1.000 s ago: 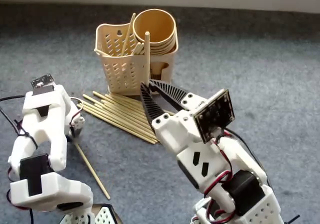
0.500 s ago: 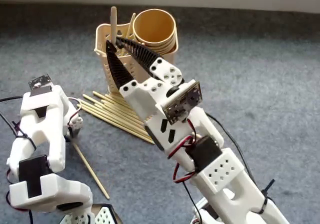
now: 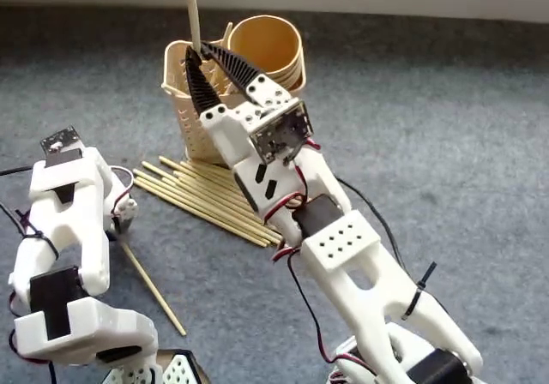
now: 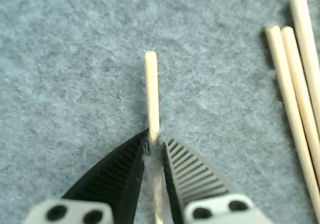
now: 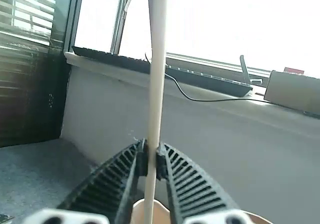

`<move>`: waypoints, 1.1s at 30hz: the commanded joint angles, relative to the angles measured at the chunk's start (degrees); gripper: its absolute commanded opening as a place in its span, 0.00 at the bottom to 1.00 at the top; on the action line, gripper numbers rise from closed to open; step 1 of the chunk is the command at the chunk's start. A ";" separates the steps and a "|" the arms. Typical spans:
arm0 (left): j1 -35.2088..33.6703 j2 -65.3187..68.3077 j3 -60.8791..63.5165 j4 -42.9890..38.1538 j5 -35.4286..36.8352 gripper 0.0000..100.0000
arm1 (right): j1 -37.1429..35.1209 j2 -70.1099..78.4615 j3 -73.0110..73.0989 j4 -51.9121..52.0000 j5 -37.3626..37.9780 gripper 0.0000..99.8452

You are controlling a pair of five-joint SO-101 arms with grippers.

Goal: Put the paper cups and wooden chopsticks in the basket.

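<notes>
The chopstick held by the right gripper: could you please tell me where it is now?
In the high view the chopstick stands nearly upright in the right gripper, above the basket's left side, next to the stacked paper cups.

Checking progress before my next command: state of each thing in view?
Right end effector: shut on upright chopstick over basket.
Left end effector: shut on single chopstick, flat on carpet.
Basket: upright, partly filled.
Paper cups: stacked in basket.
Loose chopsticks: flat on carpet.
</notes>
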 commanded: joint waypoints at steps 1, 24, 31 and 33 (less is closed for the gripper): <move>-0.57 -1.89 -0.22 -0.53 -0.26 0.00 | 1.10 2.07 -1.89 -1.71 0.70 0.01; -0.31 -1.89 -0.22 -0.44 -0.26 0.00 | 0.13 -8.31 -3.82 14.37 0.70 0.06; -0.31 -2.42 -0.66 -0.53 -0.18 0.00 | -0.22 -23.60 -2.07 38.46 0.70 0.01; -0.40 -2.42 -2.42 -0.26 0.18 0.00 | -0.22 -27.65 1.36 41.45 0.70 0.01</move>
